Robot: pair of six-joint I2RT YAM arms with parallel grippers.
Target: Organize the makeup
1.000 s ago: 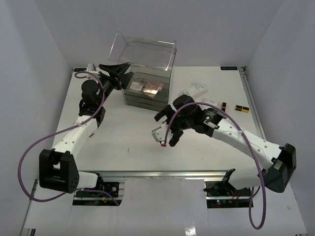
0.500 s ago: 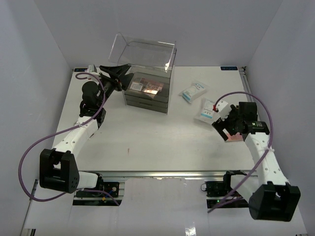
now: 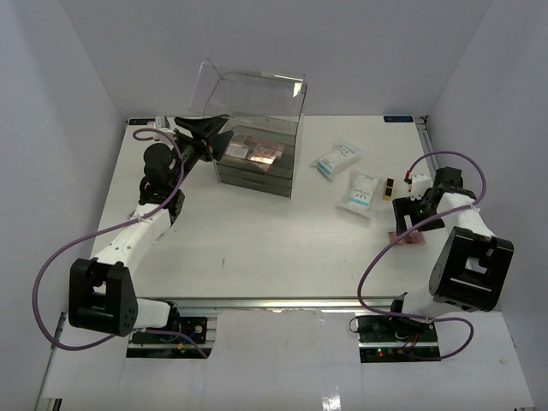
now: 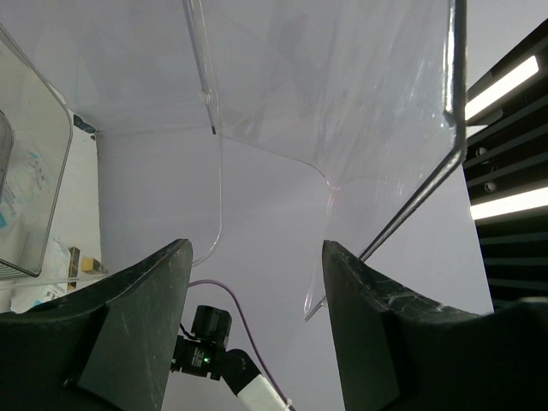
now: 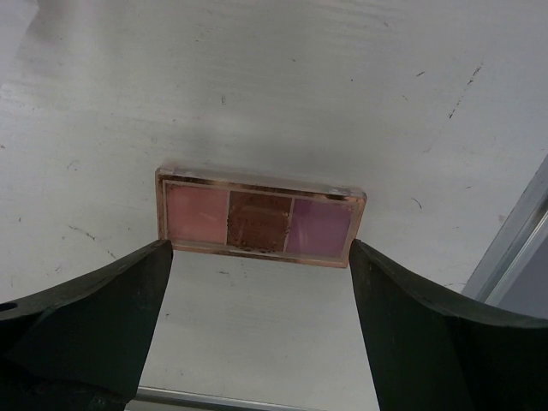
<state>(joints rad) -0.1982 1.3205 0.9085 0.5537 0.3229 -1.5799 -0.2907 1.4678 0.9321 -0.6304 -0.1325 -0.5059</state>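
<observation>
Rose-gold rim round a three-pan palette point(image 5: 261, 220), pink, brown and mauve, lying flat on the white table point(image 3: 257, 244) close to its right edge. Straddled by the right gripper point(image 5: 261, 255), pointed down at it, fingers spread wide, one dark fingertip point(image 5: 137, 282) just beside each short end of the palette; touching or apart, impossible to tell. Not lifted, not clamped.

Further back on the table, two white-and-blue clear packets point(image 3: 336, 159), one behind the other and a little apart, the nearer one just left of a small dark-and-gold piece point(image 3: 389, 186).

At the back left, a big clear box point(image 3: 257, 94) standing over dark drawers point(image 3: 250, 171), with pink and orange-brown palettes point(image 3: 257, 152) visible through the clear wall in the top level.

Left gripper point(image 4: 257, 257) up against the upper left side of the box, fingers held apart and unclamped, a curved corner of clear plastic panel point(image 4: 342, 128) showing beyond the gap in the wrist view
</observation>
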